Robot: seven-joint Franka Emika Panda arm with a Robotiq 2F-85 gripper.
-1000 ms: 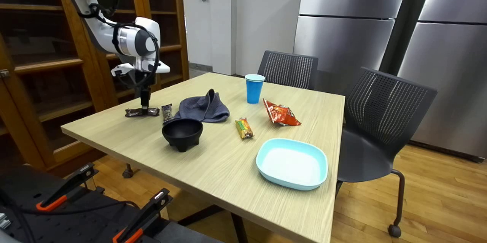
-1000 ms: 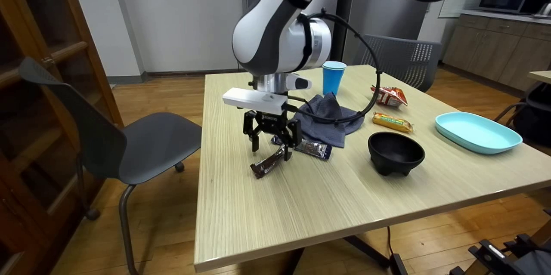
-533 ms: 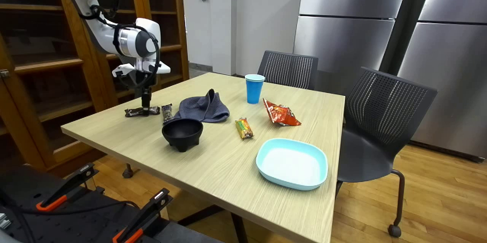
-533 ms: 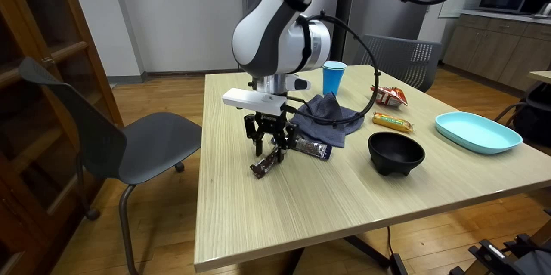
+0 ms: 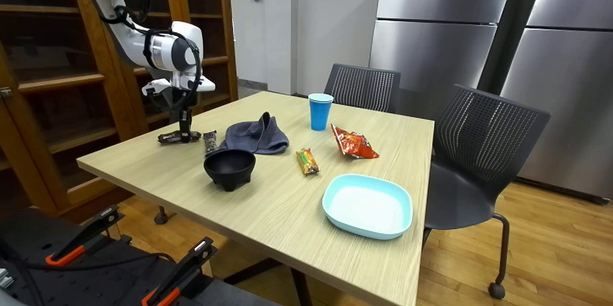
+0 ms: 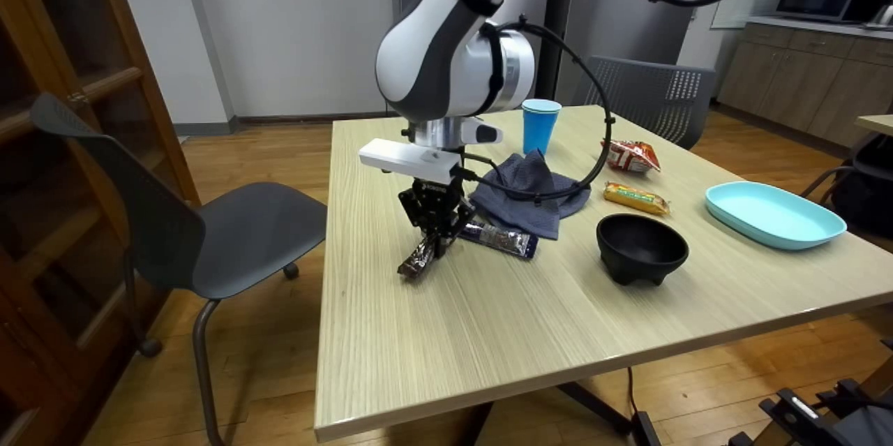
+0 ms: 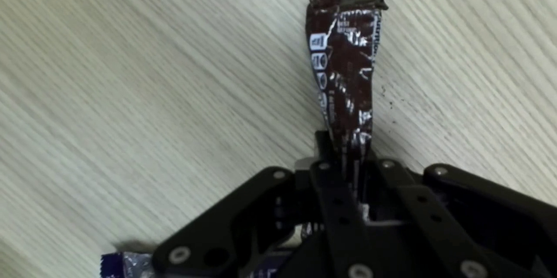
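A dark brown snack wrapper (image 7: 348, 65) with white print and a torn end runs up the wrist view. My gripper (image 7: 347, 152) is shut on it, squeezing its middle narrow between the fingers. Both exterior views show the gripper (image 6: 438, 243) low over the table, the wrapper (image 6: 417, 261) sticking out from its fingers. I cannot tell whether the wrapper touches the wood. Just beside the gripper lies a dark blue and silver bar (image 6: 499, 239), partly hidden behind the fingers in the wrist view. A crumpled grey-blue cloth (image 5: 254, 136) lies past that bar.
A black footed bowl (image 5: 230, 164) stands close by. Farther along the table (image 5: 268, 200) are a yellow snack packet (image 5: 307, 161), a red bag (image 5: 355, 143), stacked blue cups (image 5: 320, 113) and a turquoise tray (image 5: 368, 208). Dark chairs (image 6: 258, 236) stand at the table's sides.
The gripper's jaws have come together from wide apart and pinched the brown wrapper. The wrapper has turned and shifted slightly; the other objects are where they were.
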